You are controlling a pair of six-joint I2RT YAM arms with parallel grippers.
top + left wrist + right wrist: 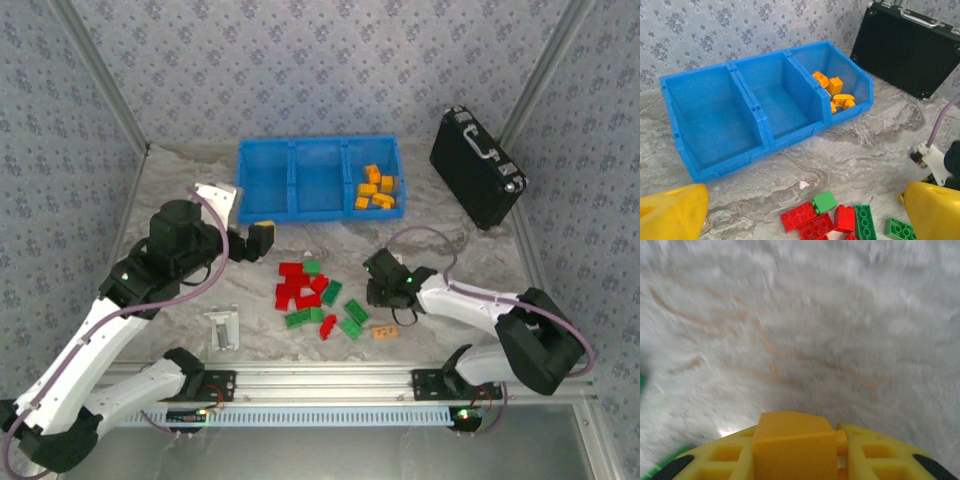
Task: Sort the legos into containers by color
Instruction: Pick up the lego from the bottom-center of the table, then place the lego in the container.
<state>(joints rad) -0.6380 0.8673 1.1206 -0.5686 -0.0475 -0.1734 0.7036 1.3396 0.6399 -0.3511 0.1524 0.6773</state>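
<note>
An orange brick (pixel 792 445) sits clamped in my right gripper (pixel 383 292), near-right on the table. The pick looks made; next, carry it far to the blue tray (pixel 320 214)'s right compartment. My left gripper (pixel 258 240) hangs spread wide, holding nothing.

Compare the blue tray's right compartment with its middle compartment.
The right compartment holds several orange-yellow bricks; the middle compartment holds none. The right compartment sits at the tray's end, nearest the black case; the middle compartment has a neighbour on each side. Both are the same bright blue, parts of one tray.
</note>
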